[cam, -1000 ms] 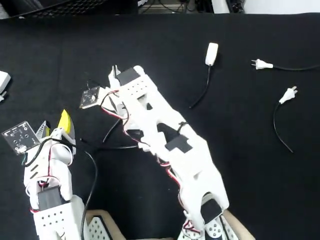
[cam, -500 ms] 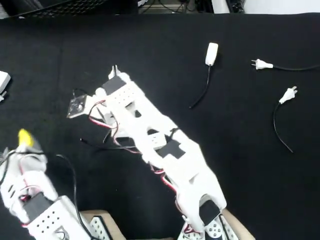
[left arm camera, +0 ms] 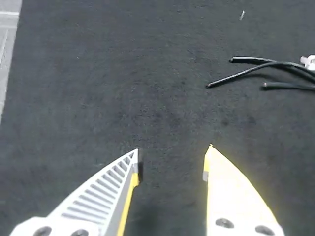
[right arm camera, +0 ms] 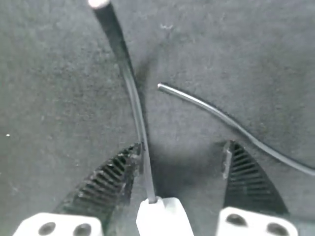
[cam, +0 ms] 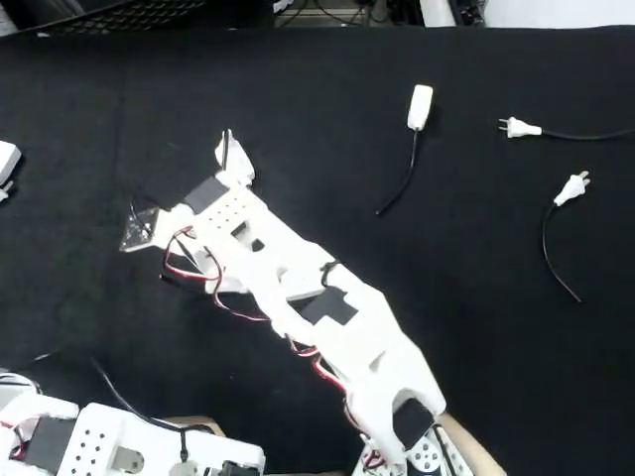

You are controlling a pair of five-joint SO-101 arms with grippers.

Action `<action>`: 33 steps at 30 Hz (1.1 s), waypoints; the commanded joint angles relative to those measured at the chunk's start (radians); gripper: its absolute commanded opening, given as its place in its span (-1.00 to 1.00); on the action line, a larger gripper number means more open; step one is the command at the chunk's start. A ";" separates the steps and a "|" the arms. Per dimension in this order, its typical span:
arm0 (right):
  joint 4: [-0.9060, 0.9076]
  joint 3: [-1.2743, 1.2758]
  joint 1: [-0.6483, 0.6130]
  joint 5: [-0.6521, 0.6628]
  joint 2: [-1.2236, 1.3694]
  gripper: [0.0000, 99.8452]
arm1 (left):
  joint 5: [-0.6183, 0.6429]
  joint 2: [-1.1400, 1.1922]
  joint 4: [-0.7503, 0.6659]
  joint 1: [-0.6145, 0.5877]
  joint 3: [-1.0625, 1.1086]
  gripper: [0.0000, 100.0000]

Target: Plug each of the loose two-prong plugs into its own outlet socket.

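The right arm (cam: 317,307) reaches from the near edge of the black surface (cam: 476,347) toward the far left. At its tip lies the covered plug (cam: 228,154), a white body partly under the arm with its two prongs pointing at the far edge.

In the right wrist view, the right gripper (right arm camera: 182,145) hangs close over the surface with its fingers spread apart. A white cable end (right arm camera: 162,216) sits low between them, near their roots. Its black cable (right arm camera: 132,98) runs out along the inner edge of one finger. Whether that finger presses on it I cannot tell. A thin cable (right arm camera: 236,129) crosses the surface beyond the other finger, apart from it.

The left arm (cam: 89,446) is folded back at the near left corner. The left gripper (left arm camera: 173,150) is held wide apart over bare surface, with black cables (left arm camera: 288,64) lying well beyond it.

Near the far right corner, the far plug (cam: 519,127) and the near plug (cam: 572,186) lie loose on their black cords, apart from each other. The white socket (cam: 421,106) lies near the far edge, right of the middle, well apart from both plugs and from both grippers. A white object (cam: 5,159) sits at the left edge.
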 commanded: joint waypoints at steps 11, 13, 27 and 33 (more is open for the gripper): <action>-0.055 0.091 -0.008 -0.003 -0.048 -0.50 | -0.038 0.003 0.020 0.081 0.015 -0.55; -0.064 0.107 -0.006 -0.003 -0.047 -0.50 | -0.040 -0.005 0.043 0.027 0.015 -0.55; -0.167 0.260 -0.008 -0.011 -0.048 -0.51 | -0.198 -0.005 0.106 -0.107 0.015 -0.55; -0.167 0.262 -0.008 -0.011 -0.047 -0.99 | -0.199 0.003 0.106 -0.111 0.015 -0.55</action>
